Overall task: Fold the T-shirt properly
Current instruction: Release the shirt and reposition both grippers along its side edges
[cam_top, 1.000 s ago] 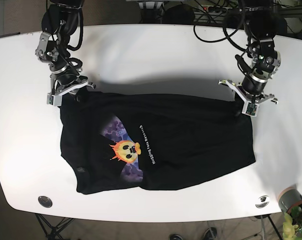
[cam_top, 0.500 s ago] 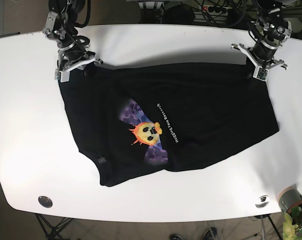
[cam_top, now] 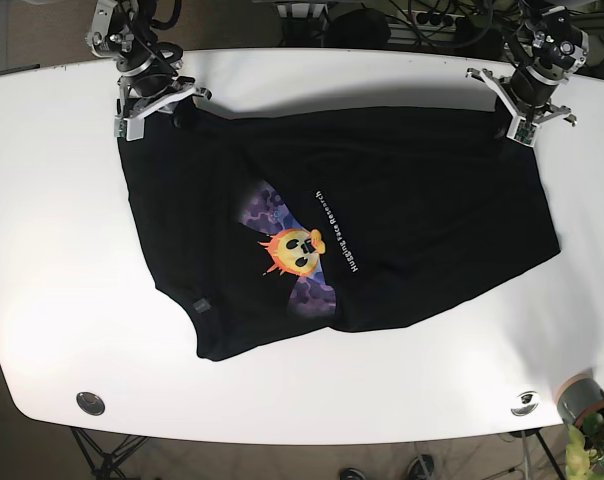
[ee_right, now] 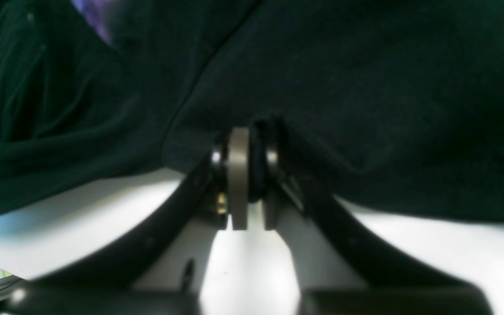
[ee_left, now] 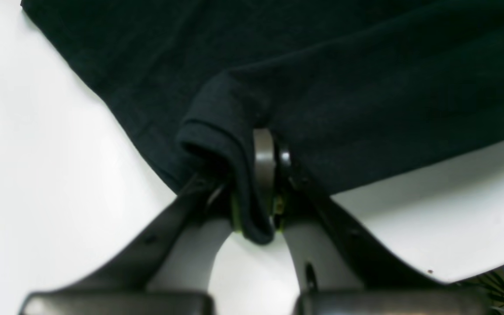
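Note:
The black T-shirt (cam_top: 382, 210) with an orange skull print (cam_top: 297, 250) lies spread across the white table (cam_top: 52, 260), stretched between both arms at the far side. My left gripper (cam_top: 519, 115) is shut on the shirt's far right corner; in the left wrist view a rolled fold of black cloth (ee_left: 234, 144) sits pinched in the left gripper (ee_left: 260, 183). My right gripper (cam_top: 157, 108) is shut on the far left corner, and in the right wrist view the cloth (ee_right: 322, 87) bunches at the closed right gripper (ee_right: 252, 175).
The table's far edge (cam_top: 332, 55) runs close behind both grippers, with cables beyond it. A round metal fitting (cam_top: 90, 403) sits at the front left, another (cam_top: 525, 402) at the front right, beside a small pot (cam_top: 580, 398) with a plant.
Both grippers have pulled the shirt away toward the far edge of the table and slightly to the right. The print has slid up and right with it.

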Robot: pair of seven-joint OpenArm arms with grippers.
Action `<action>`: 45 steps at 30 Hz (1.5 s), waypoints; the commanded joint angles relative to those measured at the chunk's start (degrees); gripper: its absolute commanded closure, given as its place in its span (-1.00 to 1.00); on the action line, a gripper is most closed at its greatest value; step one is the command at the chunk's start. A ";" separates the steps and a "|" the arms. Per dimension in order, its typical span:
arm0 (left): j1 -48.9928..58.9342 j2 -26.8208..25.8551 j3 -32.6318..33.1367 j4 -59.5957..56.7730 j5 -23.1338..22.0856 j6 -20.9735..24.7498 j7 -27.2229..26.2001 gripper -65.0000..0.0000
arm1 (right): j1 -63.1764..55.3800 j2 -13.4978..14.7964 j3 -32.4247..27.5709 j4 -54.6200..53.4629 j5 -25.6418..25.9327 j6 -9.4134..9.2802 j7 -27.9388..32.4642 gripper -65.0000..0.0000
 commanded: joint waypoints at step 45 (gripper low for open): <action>-5.60 3.59 -8.19 1.86 -3.19 0.34 -1.16 -0.22 | 44.40 18.93 -14.42 -37.50 0.06 0.30 6.99 -0.23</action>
